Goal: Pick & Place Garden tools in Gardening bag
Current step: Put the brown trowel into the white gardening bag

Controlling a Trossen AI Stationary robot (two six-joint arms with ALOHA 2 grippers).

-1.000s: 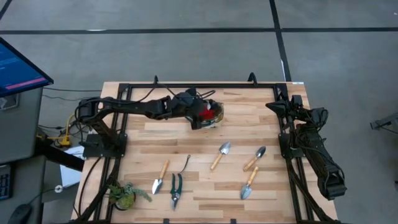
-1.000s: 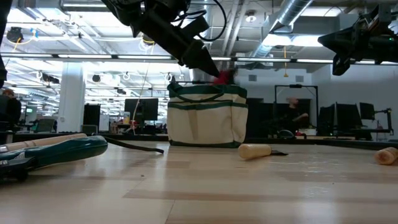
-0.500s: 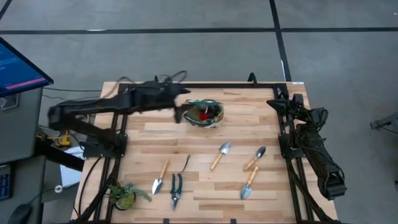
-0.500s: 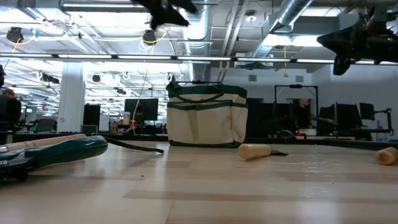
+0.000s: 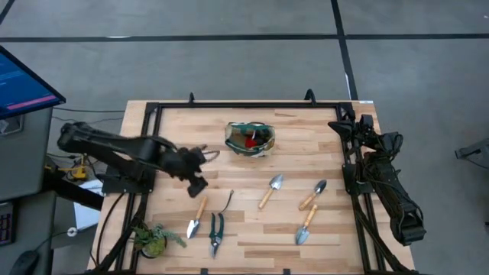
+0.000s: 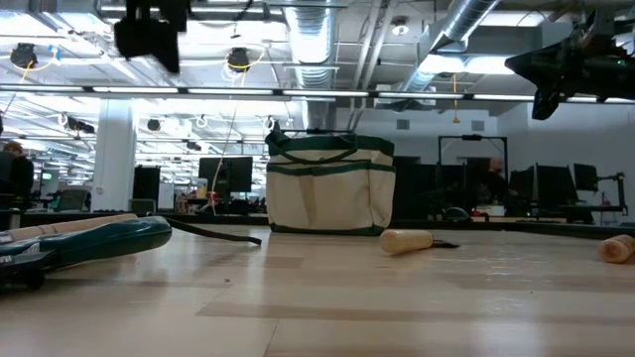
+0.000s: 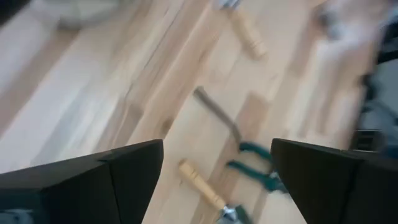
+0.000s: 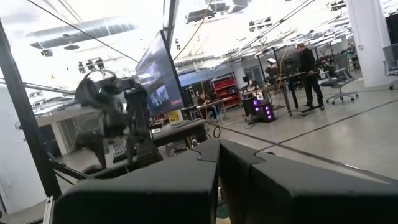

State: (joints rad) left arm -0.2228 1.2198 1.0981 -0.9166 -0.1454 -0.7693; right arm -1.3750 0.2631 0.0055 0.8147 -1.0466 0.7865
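Note:
The cream gardening bag (image 5: 250,138) with green trim stands at the table's far middle, a red piece (image 5: 249,142) inside it; it also shows in the low view (image 6: 330,185). My left gripper (image 5: 195,183) is open and empty, above the handle end of the leftmost wooden-handled trowel (image 5: 196,218). In the left wrist view its fingers (image 7: 217,155) frame that trowel's handle (image 7: 199,185), the thin hooked tool (image 7: 217,112) and the shears (image 7: 258,168). The shears (image 5: 216,233), the hooked tool (image 5: 227,202) and three more trowels (image 5: 270,191) (image 5: 312,195) (image 5: 306,224) lie flat on the table. My right gripper (image 6: 556,74) is shut, raised at the right edge.
A leafy green plant clump (image 5: 153,237) lies at the near left corner. A black frame (image 5: 153,114) runs round the table's edges. A monitor (image 5: 23,80) stands off the table's left side. Bare wood lies between the bag and the tools.
My left gripper has left the bag, swung toward the table's left edge, then come toward the near edge, over the leftmost trowel. The red piece it held above the bag now lies inside the bag. The bag has stayed in place.

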